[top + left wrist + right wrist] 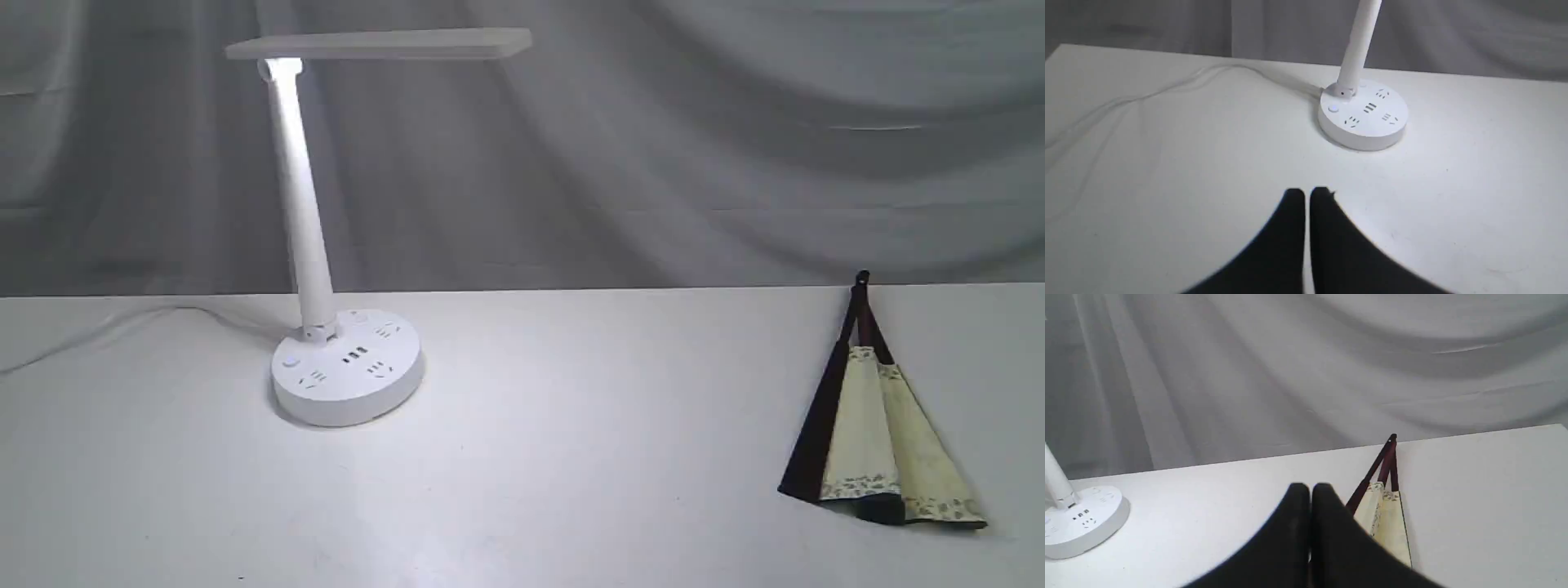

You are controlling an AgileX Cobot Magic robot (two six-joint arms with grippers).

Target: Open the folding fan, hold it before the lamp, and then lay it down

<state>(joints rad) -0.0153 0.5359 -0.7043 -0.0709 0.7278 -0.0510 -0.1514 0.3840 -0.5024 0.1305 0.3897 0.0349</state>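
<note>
The folding fan (878, 425) lies on the white table at the right, only slightly spread, with cream pleats and dark maroon ribs meeting at a pivot at the far end. The white lamp (326, 245) stands at the left, lit, its flat head high over its round socket base. Neither arm shows in the exterior view. My left gripper (1306, 194) is shut and empty, hovering short of the lamp base (1363, 116). My right gripper (1310, 488) is shut and empty, with the fan (1386, 516) just beyond and beside its black fingers.
A white power cord (106, 327) runs from the lamp base toward the table's left edge. A grey draped cloth (653, 147) hangs behind the table. The table top (571, 457) is plain white between the lamp and the fan.
</note>
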